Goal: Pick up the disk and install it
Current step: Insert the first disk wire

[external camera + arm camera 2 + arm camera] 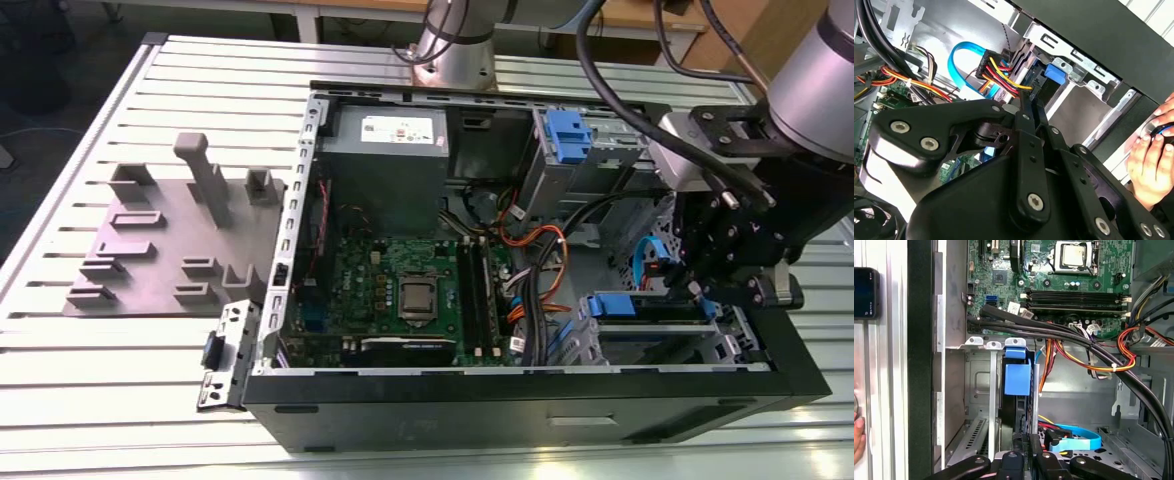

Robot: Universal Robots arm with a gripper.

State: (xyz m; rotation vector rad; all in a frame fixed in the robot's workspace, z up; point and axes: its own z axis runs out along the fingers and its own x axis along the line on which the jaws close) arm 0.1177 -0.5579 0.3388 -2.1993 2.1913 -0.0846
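The disk (pixel 1016 390) stands on edge in the drive bay at the case's front corner, a dark slab with a blue carrier tab at its far end. In the exterior view that blue carrier (pixel 623 305) shows in the bay toward the exterior view's right. My gripper (pixel 690 288) reaches down into the case just right of it. In both wrist views the gripper (pixel 1026 446) (pixel 1029 100) has its two narrow fingers drawn together at the disk's near end, beside red, yellow and blue cables. I cannot see whether the tips touch the disk.
The open computer case (pixel 534 400) lies on a slatted table. It holds the motherboard (pixel 400 290), a grey power supply (pixel 387 135) and another blue carrier (pixel 567 130). A grey fixture (pixel 160 240) sits at the exterior view's left. A person's hand (pixel 1149 160) rests outside the case wall, near a phone (pixel 865 292).
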